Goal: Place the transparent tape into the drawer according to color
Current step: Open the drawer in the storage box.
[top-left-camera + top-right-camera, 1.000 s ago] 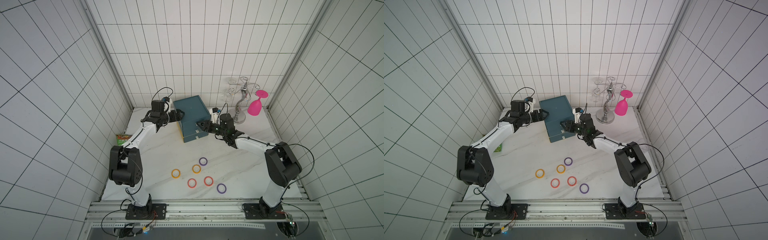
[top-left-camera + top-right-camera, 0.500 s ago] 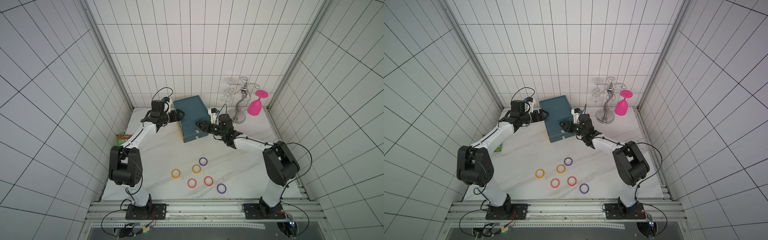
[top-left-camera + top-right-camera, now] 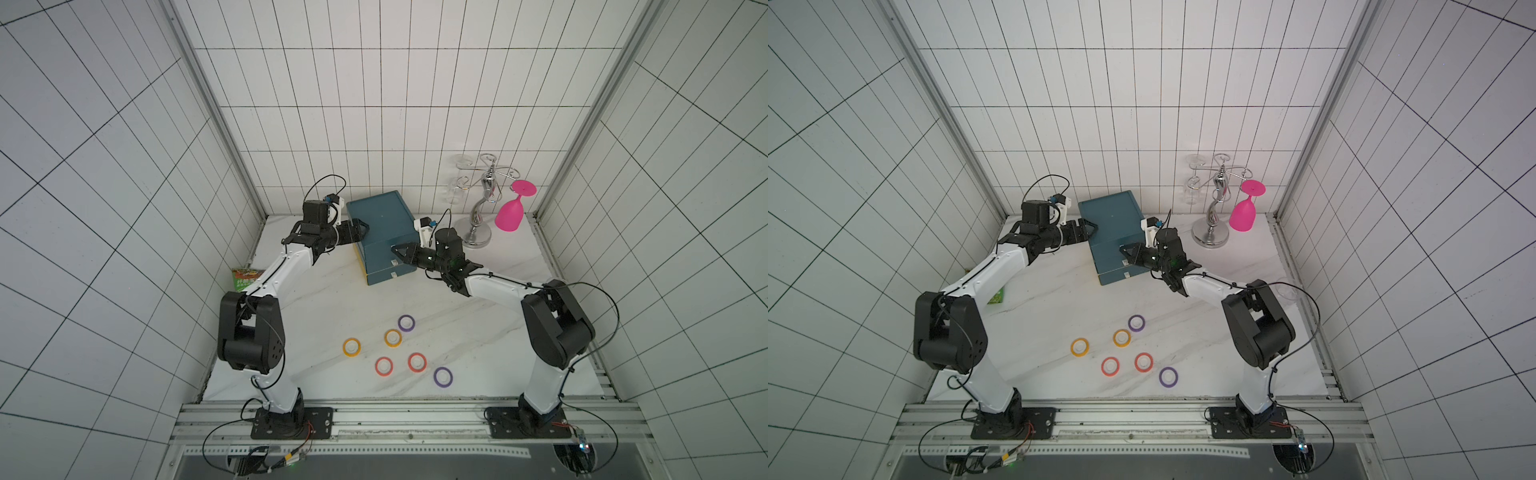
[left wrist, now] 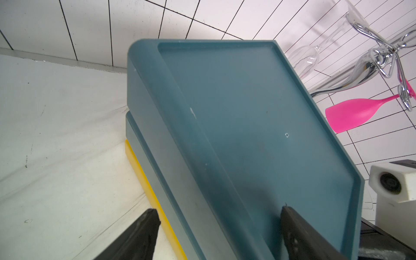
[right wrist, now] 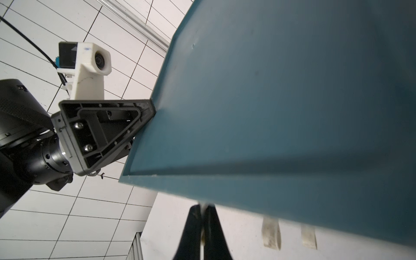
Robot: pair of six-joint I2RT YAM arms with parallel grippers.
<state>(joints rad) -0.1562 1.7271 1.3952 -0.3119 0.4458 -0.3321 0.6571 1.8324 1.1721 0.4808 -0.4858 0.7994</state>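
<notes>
The drawer [image 3: 382,226] is a teal chest with a yellow lower edge [image 4: 144,171], standing at the back of the table. My left gripper [image 3: 360,230] is open and straddles its upper left edge, one finger [image 4: 299,234] on the top and the other beside the side wall. My right gripper [image 3: 395,250] is shut on the top drawer's pale pull [image 5: 203,206]. Two lower pulls [image 5: 271,234] hang free. The transparent tape lies in a loose group near the front: purple rolls [image 3: 406,323] [image 3: 443,377], orange rolls [image 3: 392,338] [image 3: 351,347], red rolls [image 3: 384,366] [image 3: 417,362].
A silver glass rack [image 3: 478,224] with a hanging pink glass [image 3: 509,214] stands right of the chest. A green packet [image 3: 245,279] lies by the left wall. A clear glass [image 3: 1285,289] lies at the table's right edge.
My right gripper has reached in to the chest's front and its jaws have closed on the top pull. The left arm and the tape rolls have not moved.
</notes>
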